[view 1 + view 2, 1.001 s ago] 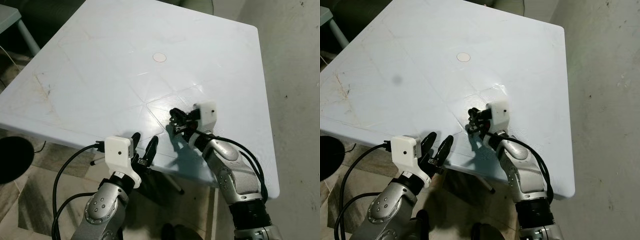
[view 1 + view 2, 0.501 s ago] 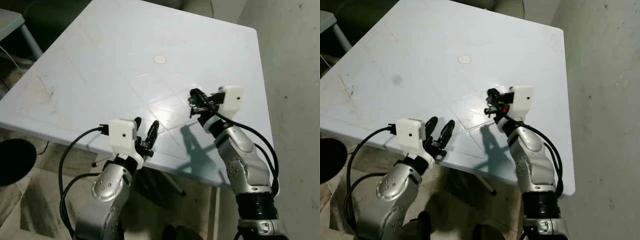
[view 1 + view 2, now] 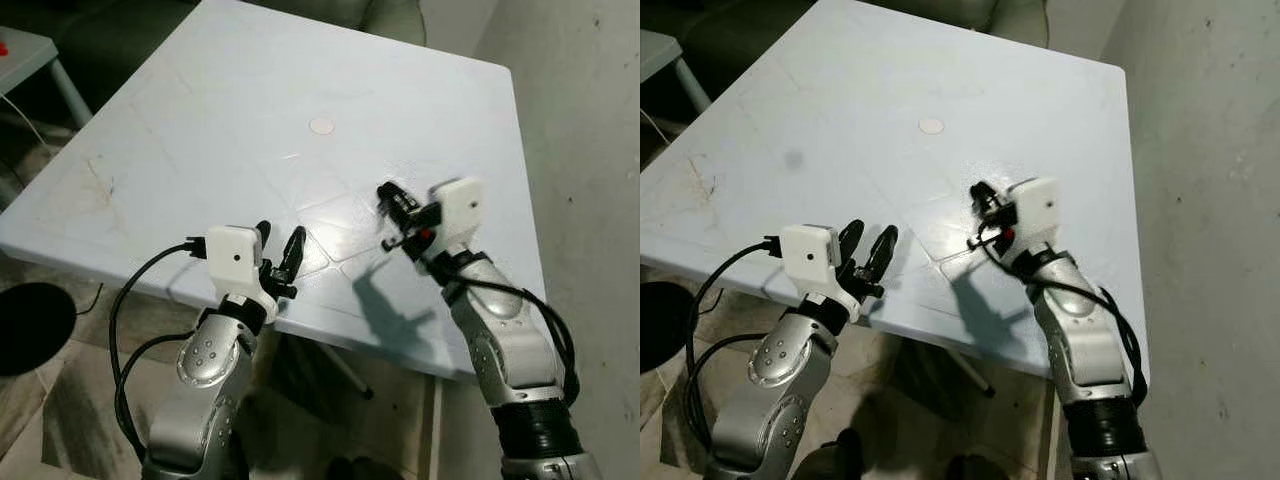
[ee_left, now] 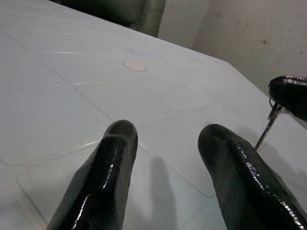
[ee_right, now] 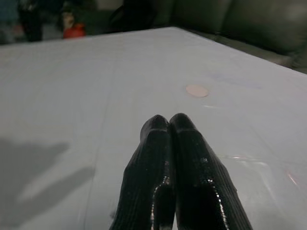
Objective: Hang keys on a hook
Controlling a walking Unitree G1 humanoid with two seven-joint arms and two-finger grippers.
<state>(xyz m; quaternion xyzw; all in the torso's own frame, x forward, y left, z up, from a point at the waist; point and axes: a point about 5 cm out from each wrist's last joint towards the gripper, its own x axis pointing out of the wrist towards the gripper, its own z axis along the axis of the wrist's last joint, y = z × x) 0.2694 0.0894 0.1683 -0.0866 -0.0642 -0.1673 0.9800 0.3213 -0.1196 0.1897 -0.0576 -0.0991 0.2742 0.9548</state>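
Left wrist view gives me thin metal keys (image 4: 266, 128) dangling above the desk (image 3: 200, 130); right tool (image 3: 392, 201) clenched on them, left tool (image 3: 277, 251) spread, empty.

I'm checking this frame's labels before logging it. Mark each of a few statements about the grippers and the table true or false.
1. The right gripper has its fingers pressed together. True.
2. The left gripper is clamped on the keys. False: it is open and holds nothing.
3. A thin metal piece, apparently the keys, hangs below the right gripper's fingertips. True.
4. A small round disc lies on the table. True.
5. The right gripper rests flat on the table. False: it is raised, casting a shadow below.
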